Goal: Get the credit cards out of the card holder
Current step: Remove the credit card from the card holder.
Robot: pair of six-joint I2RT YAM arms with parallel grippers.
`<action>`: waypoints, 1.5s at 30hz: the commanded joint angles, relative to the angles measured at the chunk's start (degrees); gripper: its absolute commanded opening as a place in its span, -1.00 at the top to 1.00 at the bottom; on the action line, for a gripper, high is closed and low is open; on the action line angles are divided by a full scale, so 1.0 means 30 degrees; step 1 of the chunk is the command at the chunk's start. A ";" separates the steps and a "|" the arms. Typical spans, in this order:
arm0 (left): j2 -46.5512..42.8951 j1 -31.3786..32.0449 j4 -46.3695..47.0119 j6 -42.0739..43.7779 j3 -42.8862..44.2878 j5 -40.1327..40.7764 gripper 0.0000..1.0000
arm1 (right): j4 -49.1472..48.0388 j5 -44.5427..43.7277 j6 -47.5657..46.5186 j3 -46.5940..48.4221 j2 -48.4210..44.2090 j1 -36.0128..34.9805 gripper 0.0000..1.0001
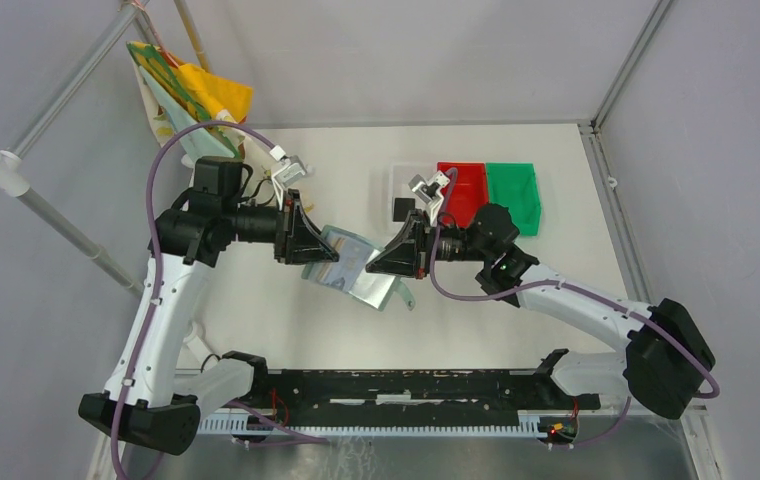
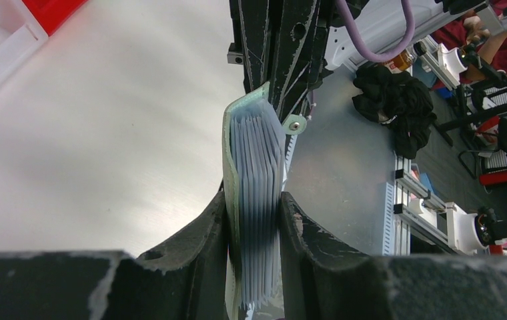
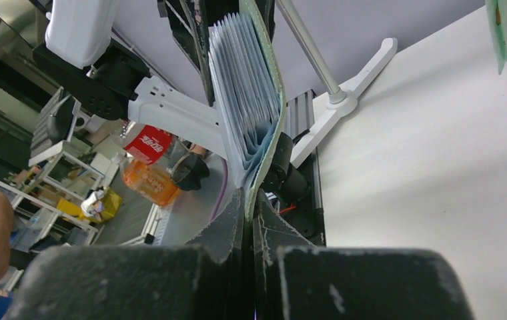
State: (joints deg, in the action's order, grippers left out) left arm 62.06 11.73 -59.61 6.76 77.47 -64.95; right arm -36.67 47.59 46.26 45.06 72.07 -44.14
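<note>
The card holder (image 1: 348, 262) is a grey-green wallet with a fan of pale blue-white sleeves, held in the air between both grippers. My left gripper (image 1: 318, 246) is shut on its left end. In the left wrist view my left gripper (image 2: 252, 208) clamps the sleeve stack and green cover (image 2: 254, 160). My right gripper (image 1: 383, 262) is shut on the right end. In the right wrist view my right gripper (image 3: 249, 200) pinches the thin green flap below the fanned sleeves (image 3: 245, 100). No credit card shows apart from the sleeves. A small black flat square (image 1: 402, 207) lies in the white bin.
A white bin (image 1: 396, 180), a red bin (image 1: 464, 190) and a green bin (image 1: 514, 195) stand in a row at the back right of the table. A colourful cloth (image 1: 188, 95) hangs at the back left. A white pole (image 1: 16, 180) slants along the left.
</note>
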 commanded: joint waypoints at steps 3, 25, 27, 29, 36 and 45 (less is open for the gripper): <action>-0.0536 -0.0129 0.1697 -0.0739 -0.0654 0.0179 0.33 | -0.4367 -0.0263 0.2490 -0.0273 -0.0323 -0.0105 1.00; 0.0183 -0.0113 -0.3572 0.4035 0.0631 -0.4037 0.09 | -0.3987 -0.1498 0.2765 -0.0693 -0.0528 0.0330 1.00; 0.0215 -0.0141 -0.3635 0.4189 0.0604 -0.3895 0.14 | -0.4147 -0.1451 0.2903 -0.0693 -0.0554 0.0329 1.00; 0.0287 -0.0129 -0.3523 0.4178 0.0604 -0.3372 0.18 | -0.4341 -0.1421 0.3031 -0.0693 -0.0613 0.0329 1.00; -0.1585 -0.0123 0.3382 -0.1335 -0.1796 0.0842 -0.13 | -0.3431 -0.2173 0.3565 -0.0155 -0.0555 -0.0114 1.00; -0.2143 -0.0129 0.1467 0.1323 -0.2430 -0.3699 -0.74 | 0.3032 -0.5860 0.1086 0.1698 -0.1368 -0.0905 1.00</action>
State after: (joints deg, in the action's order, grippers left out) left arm 56.58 11.42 -55.24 7.38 70.52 -69.12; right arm -31.59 36.80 52.34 44.18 71.13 -45.80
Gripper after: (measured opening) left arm 0.866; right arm 0.055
